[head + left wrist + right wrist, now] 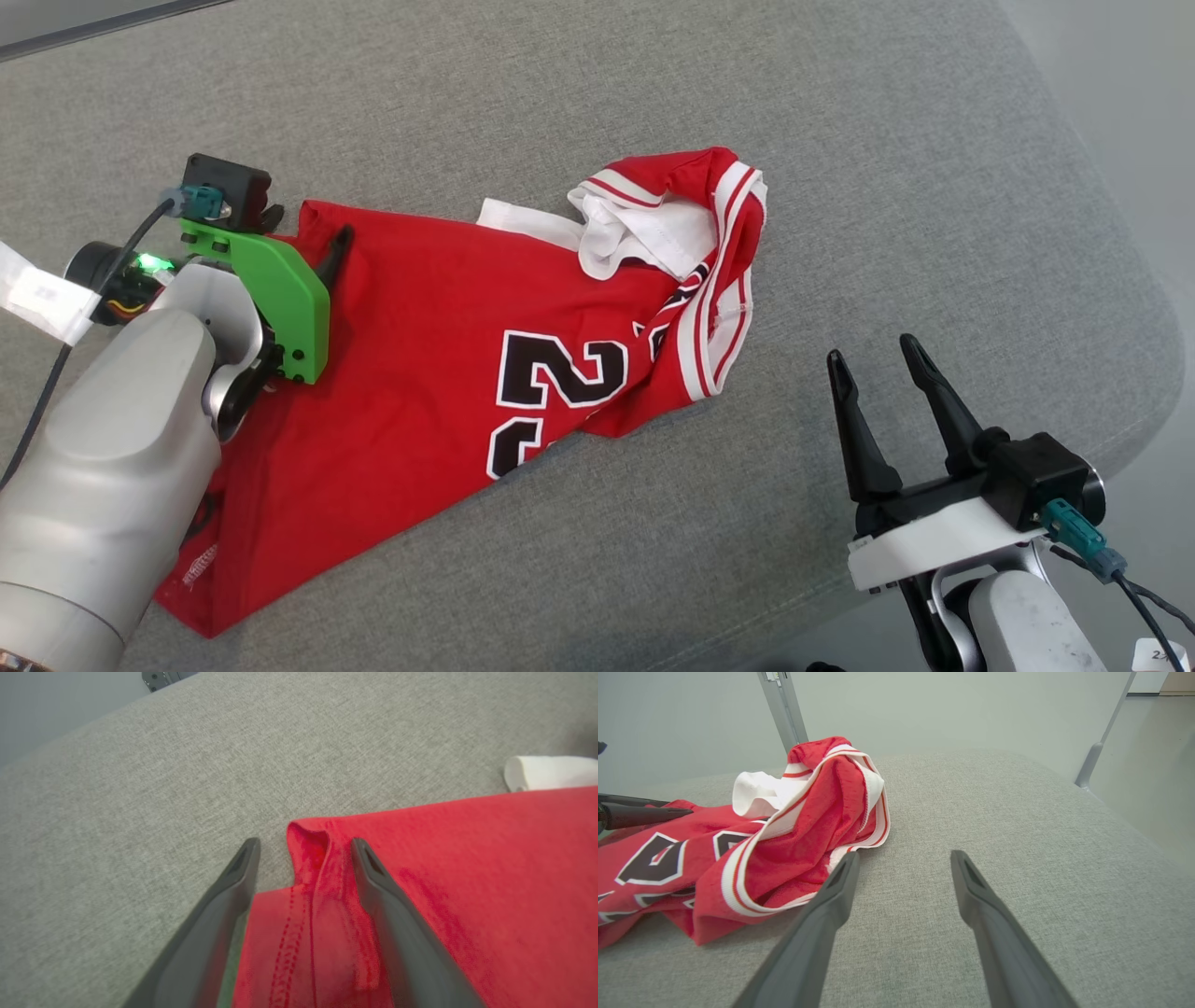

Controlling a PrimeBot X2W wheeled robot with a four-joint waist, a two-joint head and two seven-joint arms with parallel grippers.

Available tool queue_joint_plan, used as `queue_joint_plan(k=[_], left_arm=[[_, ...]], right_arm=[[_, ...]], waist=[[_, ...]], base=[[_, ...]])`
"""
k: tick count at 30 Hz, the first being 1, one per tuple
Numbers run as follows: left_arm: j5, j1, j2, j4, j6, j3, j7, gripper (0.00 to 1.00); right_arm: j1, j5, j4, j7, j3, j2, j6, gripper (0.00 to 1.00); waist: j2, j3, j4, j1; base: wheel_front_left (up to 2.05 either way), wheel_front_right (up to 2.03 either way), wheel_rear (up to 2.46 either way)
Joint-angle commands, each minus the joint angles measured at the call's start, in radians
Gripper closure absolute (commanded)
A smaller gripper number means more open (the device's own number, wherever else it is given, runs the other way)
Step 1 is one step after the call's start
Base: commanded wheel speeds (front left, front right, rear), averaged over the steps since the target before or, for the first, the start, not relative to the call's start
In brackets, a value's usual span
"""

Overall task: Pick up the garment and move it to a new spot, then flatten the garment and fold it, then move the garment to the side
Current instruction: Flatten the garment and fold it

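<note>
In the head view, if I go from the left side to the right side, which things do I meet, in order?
left gripper, jaws open at the hem of the red jersey → black numerals on the jersey → its bunched white-trimmed end → right gripper, jaws open, apart from the jersey.

From the head, steeply down on the grey surface (597,84). From the left wrist, close over the far-left corner of the red jersey (490,868). From the right wrist, low at near right, facing far, sharing the bunched right end with the head.
</note>
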Motion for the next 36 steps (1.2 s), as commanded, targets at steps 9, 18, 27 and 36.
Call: queue_joint_plan(k=[9,18,27,36], left_arm=[[-0.077,-0.013,0.037,-0.096,0.000,-0.145,-0.031,1.00],[-0.086,-0.101,0.067,-0.045,0.000,-0.181,-0.201,0.84],[-0.045,-0.228,0.076,0.009,0.027,-0.109,-0.351,1.00],[-0.137,-0.172,0.030,0.043,0.001,-0.123,-0.260,0.81]], right_arm=[[-0.006,0.011,0.011,-0.003,0.006,-0.001,0.000,0.00],[0.006,0.038,0.021,-0.003,0.007,-0.001,0.000,0.00],[0.018,0.056,0.028,-0.003,-0.012,-0.001,0.000,0.00],[0.030,0.046,0.027,-0.003,-0.021,-0.001,0.000,0.00]], waist=[[0.0109,-0.015,0.009,0.0000],[0.0109,-0.024,-0.007,0.0000],[0.0109,-0.047,-0.012,0.0000],[0.0109,-0.057,0.010,0.0000]], base=[[0.00,0.00,0.00],[0.00,0.00,0.00],[0.00,0.00,0.00],[0.00,0.00,0.00]])
